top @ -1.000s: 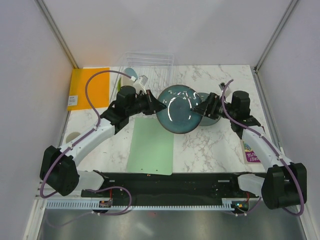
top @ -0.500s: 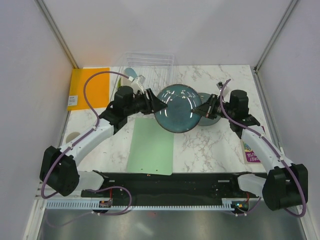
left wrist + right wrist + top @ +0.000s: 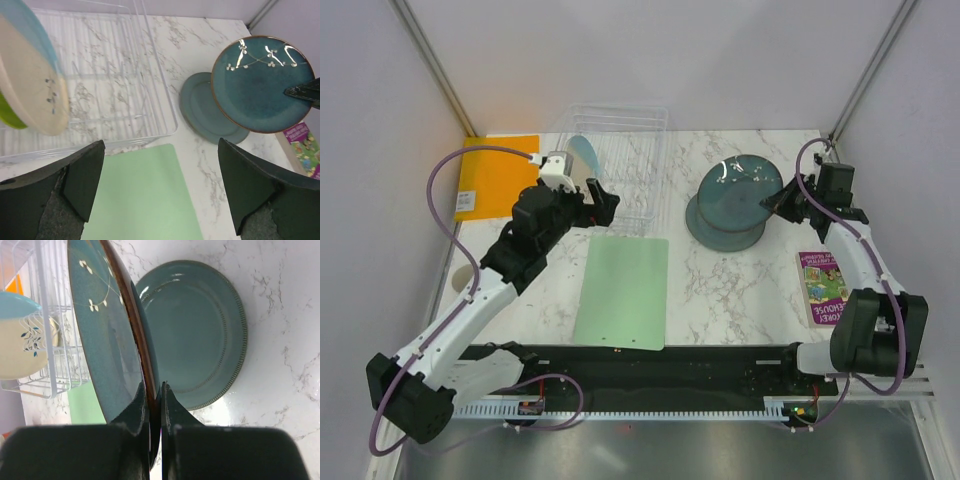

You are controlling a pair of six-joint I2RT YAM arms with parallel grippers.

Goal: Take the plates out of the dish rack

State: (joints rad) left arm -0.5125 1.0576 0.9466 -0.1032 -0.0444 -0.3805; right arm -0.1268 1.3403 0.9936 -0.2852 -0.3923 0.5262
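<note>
My right gripper (image 3: pixel 155 405) is shut on the rim of a dark blue-grey plate (image 3: pixel 100 330) with a white sprig, held tilted over a teal-grey plate (image 3: pixel 200 330) that lies flat on the table. From above, the held plate (image 3: pixel 740 183) is at the right and the right gripper (image 3: pixel 782 203) is at its right edge. My left gripper (image 3: pixel 162 195) is open and empty, just in front of the clear dish rack (image 3: pixel 155 90). In the rack stand a cream and light blue plate (image 3: pixel 30 30) and a lime-green plate (image 3: pixel 10 116).
A pale-green mat (image 3: pixel 625 290) lies in the middle in front of the dish rack (image 3: pixel 630 135). An orange sheet (image 3: pixel 495 175) is at the back left, and a purple booklet (image 3: pixel 825 287) is near the right edge. Walls close in both sides.
My left gripper opened, let go of the dark plate and drew back left to the rack. My right gripper shut on the plate and carried it right, over the teal-grey plate.
</note>
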